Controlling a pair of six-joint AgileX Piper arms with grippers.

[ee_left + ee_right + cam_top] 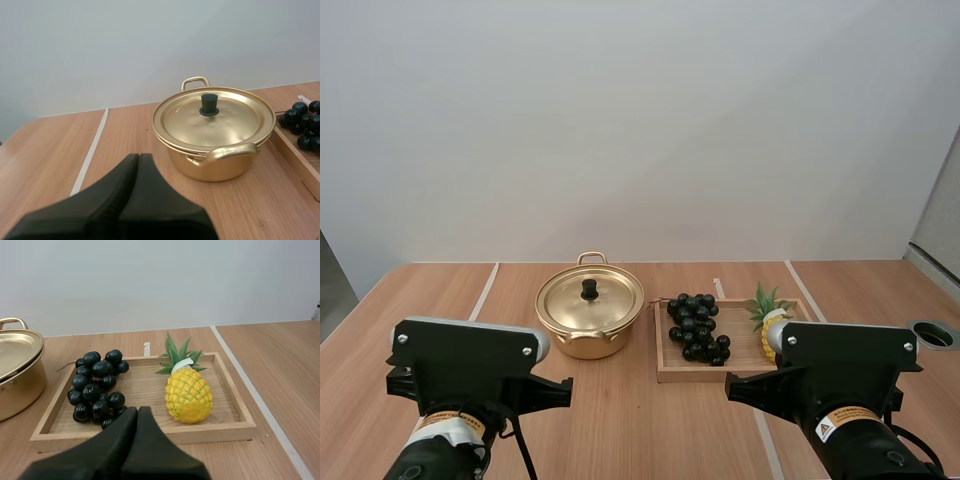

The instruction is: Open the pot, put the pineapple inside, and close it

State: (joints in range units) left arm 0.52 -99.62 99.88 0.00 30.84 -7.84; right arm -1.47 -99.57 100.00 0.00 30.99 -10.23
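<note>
A gold pot (590,320) (215,135) stands on the table with its lid (212,117) on, black knob (209,104) up. Right of it a wooden tray (670,372) (140,432) holds a small yellow pineapple (188,392) (766,312) with green leaves, lying beside a bunch of dark grapes (97,385) (696,326). My left gripper (138,161) is shut, its fingers one dark wedge, short of the pot on the near side. My right gripper (138,413) is shut too, just before the tray's front rim, between the grapes and the pineapple.
White tape lines (483,292) run across the wooden table. A round dark hole (932,334) sits at the table's right edge. A grey wall stands behind the table. Bare wood lies left of the pot and in front of the tray.
</note>
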